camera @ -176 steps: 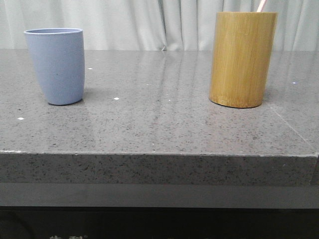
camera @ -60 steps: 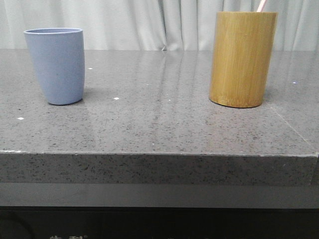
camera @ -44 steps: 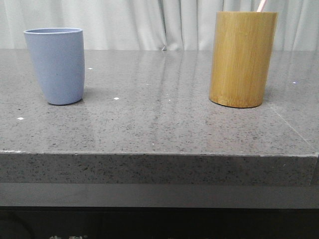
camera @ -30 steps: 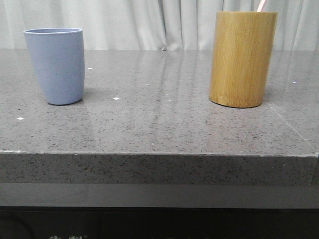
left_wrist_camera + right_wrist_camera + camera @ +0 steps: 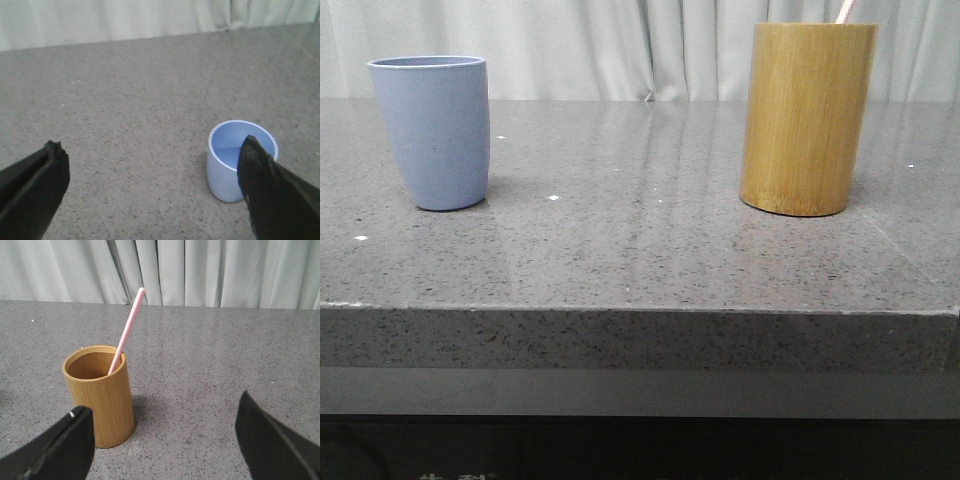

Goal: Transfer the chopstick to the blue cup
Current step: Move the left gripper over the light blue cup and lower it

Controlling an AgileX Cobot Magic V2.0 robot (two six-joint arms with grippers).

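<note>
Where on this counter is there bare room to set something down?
The widest bare stretch lies between the blue cup and the bamboo holder with the chopstick. The front strip of the counter is bare too. Nowhere looks crowded.

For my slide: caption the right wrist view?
Pink chopstick leaning in bamboo holder, open right gripper hovering nearby.

We view low across the table (image 5: 640,260); our wrist cameras look down closer, sharing its blue cup (image 5: 240,160) and bamboo holder (image 5: 100,395).
</note>
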